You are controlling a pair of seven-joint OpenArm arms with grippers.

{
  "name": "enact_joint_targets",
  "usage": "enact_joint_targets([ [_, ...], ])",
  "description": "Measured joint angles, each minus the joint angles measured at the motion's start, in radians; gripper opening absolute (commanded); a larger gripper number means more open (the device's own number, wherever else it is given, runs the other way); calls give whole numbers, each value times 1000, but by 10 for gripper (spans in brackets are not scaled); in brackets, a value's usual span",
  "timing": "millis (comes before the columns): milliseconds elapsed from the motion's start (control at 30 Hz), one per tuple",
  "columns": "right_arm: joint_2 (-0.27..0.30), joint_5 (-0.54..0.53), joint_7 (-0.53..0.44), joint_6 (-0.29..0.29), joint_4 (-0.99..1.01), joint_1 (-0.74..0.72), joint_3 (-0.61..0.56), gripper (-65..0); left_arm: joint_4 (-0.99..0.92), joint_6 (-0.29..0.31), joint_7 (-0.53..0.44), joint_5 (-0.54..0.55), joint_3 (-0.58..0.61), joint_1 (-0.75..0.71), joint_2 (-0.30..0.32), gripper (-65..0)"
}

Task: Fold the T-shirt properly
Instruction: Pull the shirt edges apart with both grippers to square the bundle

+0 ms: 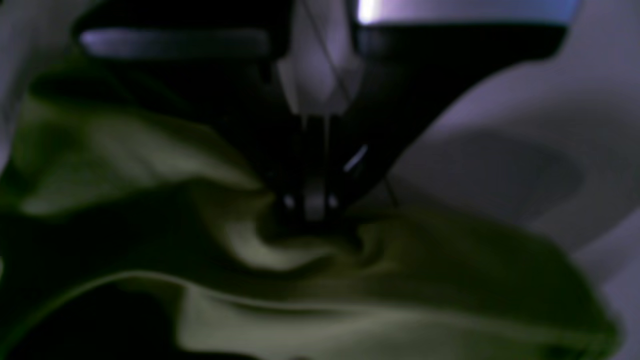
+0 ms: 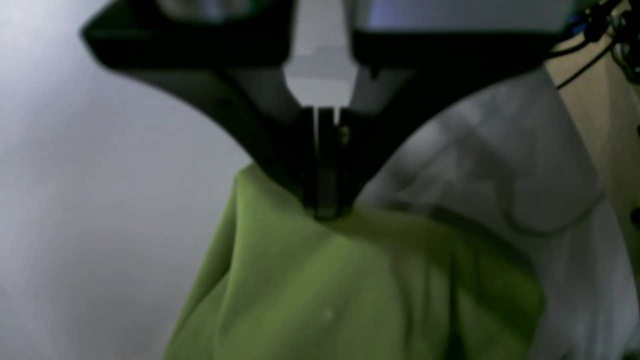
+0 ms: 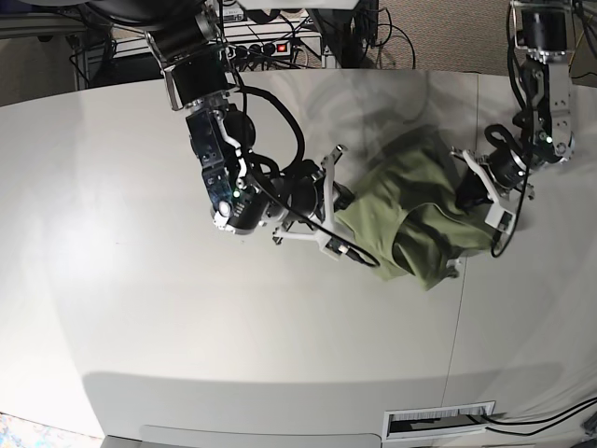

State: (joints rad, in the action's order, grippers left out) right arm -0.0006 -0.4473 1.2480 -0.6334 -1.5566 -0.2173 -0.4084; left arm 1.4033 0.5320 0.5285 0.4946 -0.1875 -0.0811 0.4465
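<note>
T-shirt (image 3: 415, 210) held up over the surface (image 3: 140, 280) between both arms. Left fingers (image 1: 327, 200) pinched on its fabric, right fingers (image 2: 345, 165) likewise clamped on an edge.

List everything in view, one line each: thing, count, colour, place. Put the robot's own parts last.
T-shirt: one, olive green, held up over the table right of centre, between the two hands.
Table: one, pale grey-white, fills most of the base view.
Power strip: one, with a red switch, behind the table's far edge.
Cables: several, black, behind the table.
Vent grille: one, white, at the table's near edge.
Right hand: one, black, shut on the T-shirt.
Left hand: one, black, shut on the T-shirt.
</note>
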Motion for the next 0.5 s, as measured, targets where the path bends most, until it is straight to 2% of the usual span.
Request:
enact_joint_targets([
  [67, 11, 0, 0, 0, -16, 31, 2, -650, -35, 9, -10, -1, 1, 28, 6, -650],
  [167, 29, -8, 3, 0, -45, 88, 0, -650, -85, 53, -26, -3, -1, 64, 14, -650],
  [300, 36, -37, 4, 0, -95, 127, 0, -650, -159, 63, -37, -6, 14, 130, 14, -650],
  [400, 36, -34, -27, 0, -114, 143, 1, -650, -196, 66, -37, -8, 45, 175, 14, -650],
  [500, 36, -22, -80, 0, -156, 138, 7, -650, -199, 95, -37, -12, 61, 187, 14, -650],
])
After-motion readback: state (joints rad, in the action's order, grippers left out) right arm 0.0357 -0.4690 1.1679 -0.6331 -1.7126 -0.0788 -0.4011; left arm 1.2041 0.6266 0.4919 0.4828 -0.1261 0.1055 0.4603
